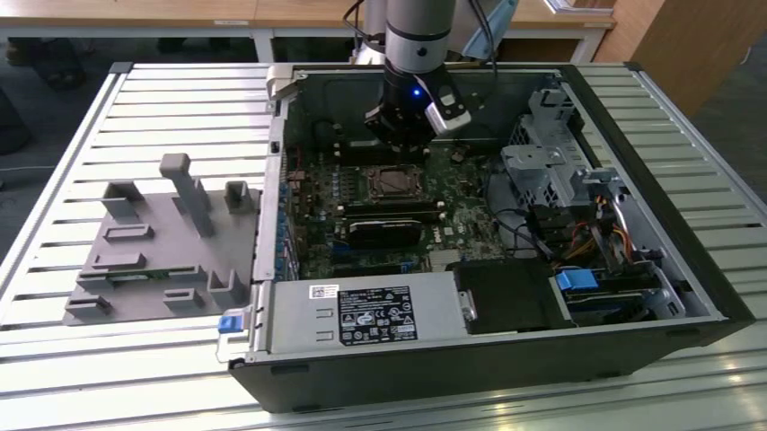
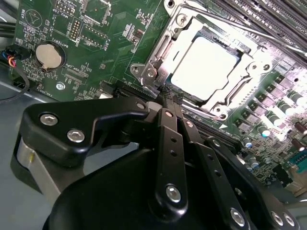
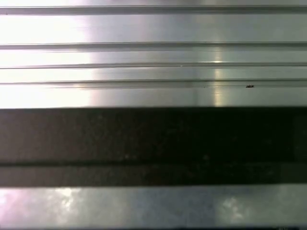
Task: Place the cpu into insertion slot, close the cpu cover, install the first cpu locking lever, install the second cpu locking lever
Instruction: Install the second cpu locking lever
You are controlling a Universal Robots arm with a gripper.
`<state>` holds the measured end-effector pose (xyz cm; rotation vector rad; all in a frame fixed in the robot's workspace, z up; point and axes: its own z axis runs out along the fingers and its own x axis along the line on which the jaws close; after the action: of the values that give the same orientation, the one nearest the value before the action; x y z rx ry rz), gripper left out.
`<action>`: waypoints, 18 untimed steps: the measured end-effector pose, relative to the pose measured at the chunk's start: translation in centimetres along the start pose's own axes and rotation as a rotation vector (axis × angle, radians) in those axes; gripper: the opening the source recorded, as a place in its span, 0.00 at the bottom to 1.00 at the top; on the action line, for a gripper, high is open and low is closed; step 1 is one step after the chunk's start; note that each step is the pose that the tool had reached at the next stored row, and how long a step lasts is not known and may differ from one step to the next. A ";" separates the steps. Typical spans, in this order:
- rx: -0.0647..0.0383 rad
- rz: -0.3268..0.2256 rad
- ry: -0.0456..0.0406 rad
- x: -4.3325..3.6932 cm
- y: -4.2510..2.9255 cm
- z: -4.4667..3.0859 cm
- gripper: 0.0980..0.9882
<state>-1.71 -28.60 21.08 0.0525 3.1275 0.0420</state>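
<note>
The black two-fingered gripper (image 2: 168, 93) hangs low inside the open black computer case (image 1: 480, 368), fingers pressed together with nothing between them, tips just short of the small square silver-rimmed insertion slot (image 2: 158, 57). Right beyond those tips sits the flat square cpu (image 2: 204, 67) with its pale metal top, already seated in the slot. The silver metal cpu cover (image 2: 249, 62), a frame plate with a cut-out middle, lies down around the chip. Off to one side of the gripper on the green motherboard (image 2: 105, 43), a round silver coin battery (image 2: 49, 56). In the exterior view the gripper (image 1: 398, 144) stands just behind the slot (image 1: 392, 182), and a grey plastic fixture block (image 1: 156, 260) rests on the slatted metal table (image 1: 96, 359), well apart toward the exterior view's left.
</note>
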 end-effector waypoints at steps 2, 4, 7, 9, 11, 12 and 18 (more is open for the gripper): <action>0.000 0.000 0.0000 0.00 -0.03 0.00 0.01; 0.000 0.000 0.0000 -0.01 -0.08 -0.01 0.01; 0.000 0.000 0.0000 -0.01 -0.21 -0.01 0.01; 0.000 0.000 0.0000 -0.02 -0.31 -0.01 0.01; 0.000 0.000 0.0000 -0.02 -0.44 -0.01 0.01; 0.000 0.000 0.0000 -0.03 -0.50 -0.01 0.01; 0.000 0.000 -0.0001 -0.03 -0.81 -0.02 0.01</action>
<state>-1.70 -29.41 21.07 0.0525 3.1274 0.0423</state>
